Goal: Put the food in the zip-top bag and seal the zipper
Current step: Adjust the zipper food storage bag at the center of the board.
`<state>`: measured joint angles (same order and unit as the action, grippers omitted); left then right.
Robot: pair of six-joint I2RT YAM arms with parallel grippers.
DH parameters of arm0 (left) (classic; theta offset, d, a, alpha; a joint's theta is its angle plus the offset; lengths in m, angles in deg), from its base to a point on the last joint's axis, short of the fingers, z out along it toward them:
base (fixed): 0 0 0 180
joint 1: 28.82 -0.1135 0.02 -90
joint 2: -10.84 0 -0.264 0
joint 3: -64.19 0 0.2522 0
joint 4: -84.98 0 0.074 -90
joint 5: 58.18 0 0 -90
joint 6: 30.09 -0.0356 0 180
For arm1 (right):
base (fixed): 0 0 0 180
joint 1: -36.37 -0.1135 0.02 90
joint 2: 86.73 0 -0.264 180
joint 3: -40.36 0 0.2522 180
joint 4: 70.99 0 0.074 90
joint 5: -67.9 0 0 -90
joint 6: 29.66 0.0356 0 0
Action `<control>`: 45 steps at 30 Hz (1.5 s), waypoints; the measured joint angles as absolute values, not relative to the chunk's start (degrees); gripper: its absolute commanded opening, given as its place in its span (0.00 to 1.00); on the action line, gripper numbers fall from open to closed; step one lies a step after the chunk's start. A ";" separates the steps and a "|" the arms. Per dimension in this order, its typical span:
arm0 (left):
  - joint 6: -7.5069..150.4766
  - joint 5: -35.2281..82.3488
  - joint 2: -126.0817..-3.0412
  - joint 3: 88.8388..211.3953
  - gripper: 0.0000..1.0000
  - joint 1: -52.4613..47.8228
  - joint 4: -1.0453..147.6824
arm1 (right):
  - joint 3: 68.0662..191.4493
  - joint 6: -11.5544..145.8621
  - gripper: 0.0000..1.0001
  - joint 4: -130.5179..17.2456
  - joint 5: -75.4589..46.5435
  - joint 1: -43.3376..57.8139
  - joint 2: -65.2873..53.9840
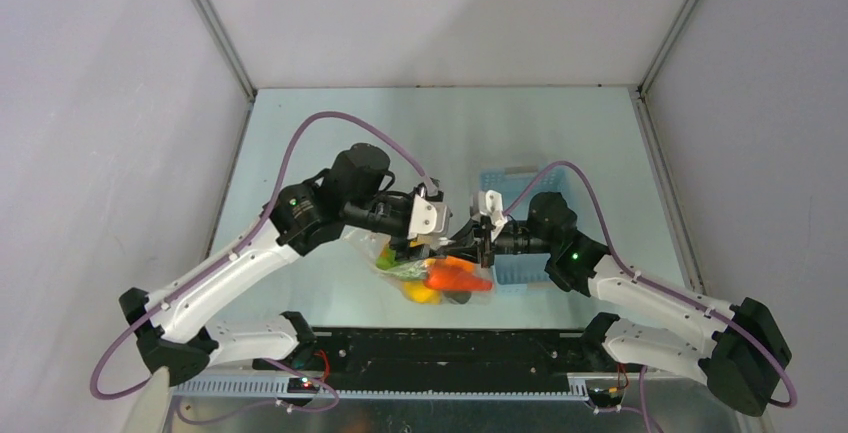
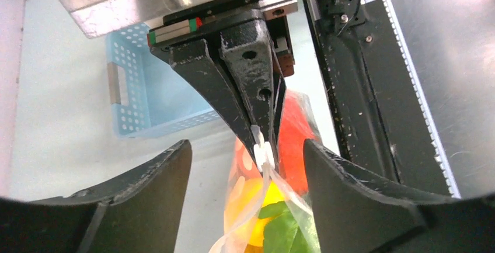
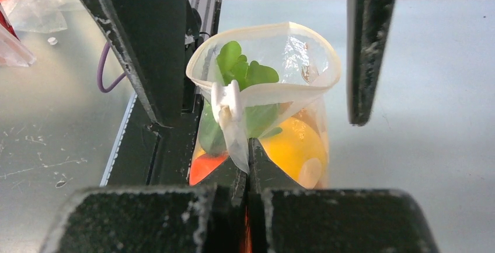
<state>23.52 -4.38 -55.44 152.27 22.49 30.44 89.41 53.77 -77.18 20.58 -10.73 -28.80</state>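
Both arms meet over the middle of the table [image 1: 350, 133]. We note the left arm [image 1: 230, 263] reaching in from the near left with its forearm angled inward. The right arm [image 1: 640, 288] mirrors it from the near right, its wrist just in front of the light blue basket [image 1: 520, 193]. The left gripper [image 2: 246, 146] has its fingers spread wide, one on each side of the zip-top bag [image 3: 289, 92], touching nothing we can see. The right gripper [image 3: 249, 148] is pinched tight on the bag's edge, just under the white slider [image 3: 226, 102] of the zipper [image 3: 327, 60]. The bag sits between the two grippers, its mouth gaping in a rounded loop. The food [image 3: 292, 145] is inside: a yellow piece, green leaves [image 3: 245, 72], an orange-red piece [image 3: 207, 165]. From above, both sets of fingertips are lost among the wrist hardware. The bag's lower part is cut off behind the right gripper's own fingers, and we cannot tell whether it rests on the table or hangs. Pieces deeper in the bag blur together.
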 measured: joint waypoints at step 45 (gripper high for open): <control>41.80 3.94 -47.20 137.65 0.00 22.49 50.35 | 88.95 55.00 0.00 -76.06 13.82 -11.21 -30.53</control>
<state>41.80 3.94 -47.20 137.65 22.49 50.35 88.95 55.00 -76.06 13.82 -11.21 -30.53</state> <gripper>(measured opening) 0.033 0.009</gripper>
